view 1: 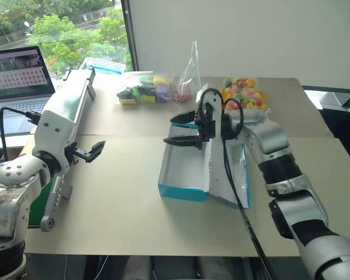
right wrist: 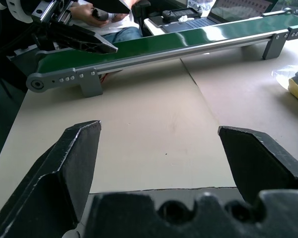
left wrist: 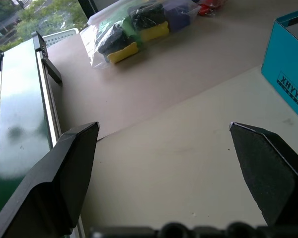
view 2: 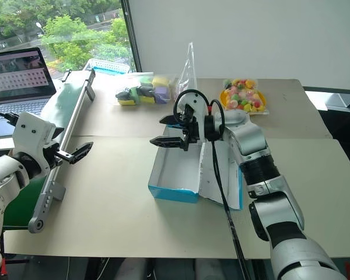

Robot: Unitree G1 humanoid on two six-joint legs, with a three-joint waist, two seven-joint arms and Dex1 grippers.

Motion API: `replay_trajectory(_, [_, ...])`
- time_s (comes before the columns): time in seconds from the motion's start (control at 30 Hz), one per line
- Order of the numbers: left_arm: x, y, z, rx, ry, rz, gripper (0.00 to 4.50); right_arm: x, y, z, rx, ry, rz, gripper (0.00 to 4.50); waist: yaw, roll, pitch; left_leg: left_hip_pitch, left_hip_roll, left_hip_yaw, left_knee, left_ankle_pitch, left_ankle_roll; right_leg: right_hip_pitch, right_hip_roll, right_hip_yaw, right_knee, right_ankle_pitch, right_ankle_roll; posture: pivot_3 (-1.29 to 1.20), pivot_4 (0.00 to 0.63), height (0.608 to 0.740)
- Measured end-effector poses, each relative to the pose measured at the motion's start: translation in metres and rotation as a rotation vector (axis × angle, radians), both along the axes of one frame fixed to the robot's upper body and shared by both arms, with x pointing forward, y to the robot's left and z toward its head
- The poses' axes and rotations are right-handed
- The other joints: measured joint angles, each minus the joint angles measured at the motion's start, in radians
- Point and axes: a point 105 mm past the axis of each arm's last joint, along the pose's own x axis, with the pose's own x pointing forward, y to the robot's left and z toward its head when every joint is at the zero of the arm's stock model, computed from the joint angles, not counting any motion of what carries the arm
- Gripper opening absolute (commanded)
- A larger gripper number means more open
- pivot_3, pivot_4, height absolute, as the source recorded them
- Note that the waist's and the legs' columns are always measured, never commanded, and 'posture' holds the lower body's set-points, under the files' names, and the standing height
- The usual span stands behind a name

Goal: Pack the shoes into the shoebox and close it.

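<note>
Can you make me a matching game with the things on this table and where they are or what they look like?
Things:
1. box
2. laptop
3. bag of colourful sweets
4. conveyor belt

Descriptions:
A. long and green, along the left edge of the table
B. by the window, screen lit
C. blue outside, white inside, open and empty
D. at the far side of the table, right of the blocks

Pairs: 1-C, 2-B, 3-D, 4-A

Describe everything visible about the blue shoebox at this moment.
The shoebox is bright blue cardboard, white inside, and lies open and empty on the tan table. Its attached lid is folded out flat on the side toward the robot's right. Black lettering marks one outer wall. The open right gripper hovers over its far end; whether they touch is unclear.
</note>
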Motion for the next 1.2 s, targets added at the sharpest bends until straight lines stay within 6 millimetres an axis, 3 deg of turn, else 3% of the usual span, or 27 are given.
replay_trajectory(0.07, [-0.001,0.001,-0.001,-0.002,0.003,0.005,4.50,0.001,0.001,0.000,0.001,-0.002,-0.001,4.47,0.000,0.000,0.000,0.000,0.000,0.000,0.000,0.000,0.000,0.000,0.000,0.000,0.000,0.000,0.000,0.00,0.150,0.740])
replay_trajectory(0.23, [-0.021,0.038,-0.006,-0.044,0.016,0.178,4.50,0.012,0.013,-0.014,0.007,0.012,-0.062,4.47,-0.020,0.000,0.000,0.000,0.001,0.001,-0.001,0.000,0.000,-0.001,0.000,0.001,0.001,0.000,-0.001,0.00,0.150,0.740])
replay_trajectory(0.4, [-0.044,0.080,-0.010,-0.108,-0.028,0.405,4.50,0.032,0.009,-0.029,0.006,0.022,-0.203,4.47,-0.020,0.000,0.000,0.001,0.001,0.001,0.000,0.000,0.000,-0.001,0.000,0.001,0.001,0.001,-0.001,0.00,0.150,0.740])
replay_trajectory(0.47, [-0.049,0.088,-0.013,-0.104,-0.031,0.452,4.50,0.037,0.008,-0.030,0.019,0.022,-0.237,4.47,-0.018,0.000,0.000,0.001,0.001,0.001,-0.001,0.000,0.000,-0.001,0.000,0.000,0.001,0.001,-0.001,0.00,0.150,0.740])
replay_trajectory(0.73, [-0.047,0.099,-0.014,-0.109,-0.123,0.510,4.50,0.039,0.026,-0.033,0.074,0.041,-0.256,4.47,-0.018,-0.001,0.000,0.001,0.001,0.001,-0.001,0.000,-0.001,-0.001,0.000,0.000,0.001,0.001,-0.001,0.00,0.150,0.740])
replay_trajectory(0.93, [-0.044,0.120,-0.019,-0.135,-0.162,0.624,4.50,0.031,0.027,-0.030,0.138,0.048,-0.231,4.47,-0.017,-0.001,-0.001,0.001,0.001,0.001,-0.001,0.000,-0.001,-0.001,-0.001,0.000,0.001,0.001,-0.001,0.00,0.150,0.740])
replay_trajectory(1.2, [-0.042,0.127,-0.027,-0.119,-0.160,0.634,4.50,0.025,0.025,-0.034,0.143,0.058,-0.214,4.47,-0.019,-0.001,-0.001,0.001,0.001,0.001,-0.001,0.000,-0.001,-0.001,-0.001,0.000,0.002,0.001,-0.001,0.00,0.150,0.740])
